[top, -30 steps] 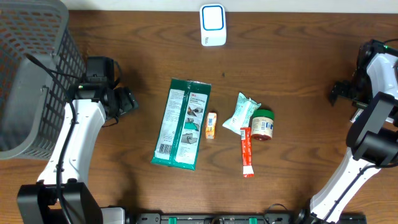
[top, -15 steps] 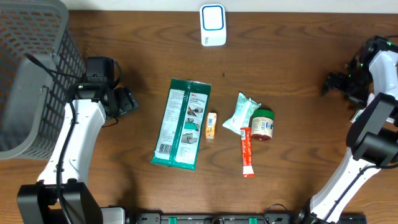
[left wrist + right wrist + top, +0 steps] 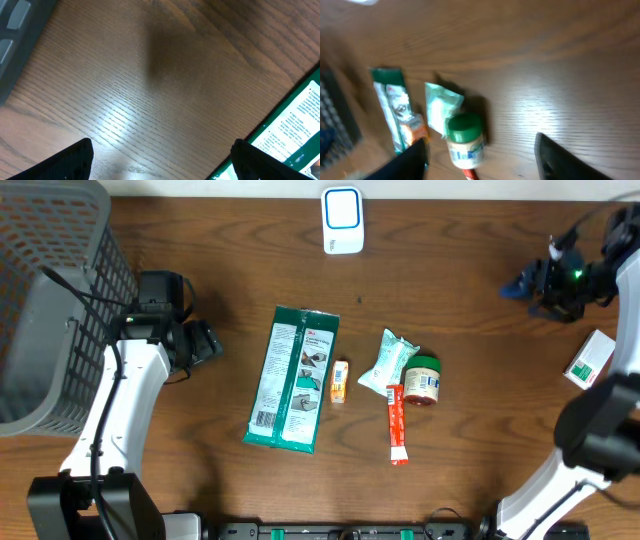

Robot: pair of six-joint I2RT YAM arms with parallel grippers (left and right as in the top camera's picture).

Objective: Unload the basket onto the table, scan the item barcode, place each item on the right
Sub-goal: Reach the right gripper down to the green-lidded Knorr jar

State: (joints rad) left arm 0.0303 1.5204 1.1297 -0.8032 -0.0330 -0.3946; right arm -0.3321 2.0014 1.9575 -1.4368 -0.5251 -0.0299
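Bench (image 3: 470,460) overview: left pincer (image 3: 164,162) and right pincer (image 3: 482,162) both released, empty.
I see green packet (image 3: 293,379) and jar (image 3: 423,379) mid-bench, untouched; scanner (image 3: 342,220) at far edge.

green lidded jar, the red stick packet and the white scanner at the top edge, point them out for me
green-lidded jar (image 3: 422,384), overhead view, on its label beside the lid
red stick packet (image 3: 397,428), overhead view, middle of its length
white scanner (image 3: 342,218), overhead view, centre of its blue-edged face

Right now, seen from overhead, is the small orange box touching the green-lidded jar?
No, the orange box lies beside the long green packet, apart from the jar.
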